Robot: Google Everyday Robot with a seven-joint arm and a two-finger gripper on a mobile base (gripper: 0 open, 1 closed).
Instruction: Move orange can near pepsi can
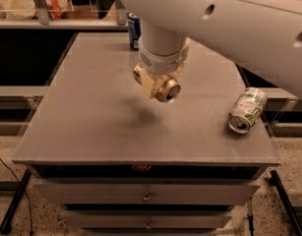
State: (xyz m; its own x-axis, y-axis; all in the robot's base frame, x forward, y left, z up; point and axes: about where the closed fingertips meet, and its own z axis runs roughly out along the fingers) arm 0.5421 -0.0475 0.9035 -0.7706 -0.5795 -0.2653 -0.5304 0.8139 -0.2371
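Note:
The orange can (163, 88) hangs on its side in the air above the middle of the grey table (91, 112), its silver top facing me. My gripper (153, 82) is shut on it, under the white wrist. Its shadow lies on the table below. The pepsi can (134, 31) stands upright at the table's far edge, behind the arm and partly hidden by it.
A white-and-green can (247, 110) lies on its side near the table's right front corner. The large white arm (229, 18) crosses the upper right. Drawers sit under the table front. Shelves with clutter stand behind the table.

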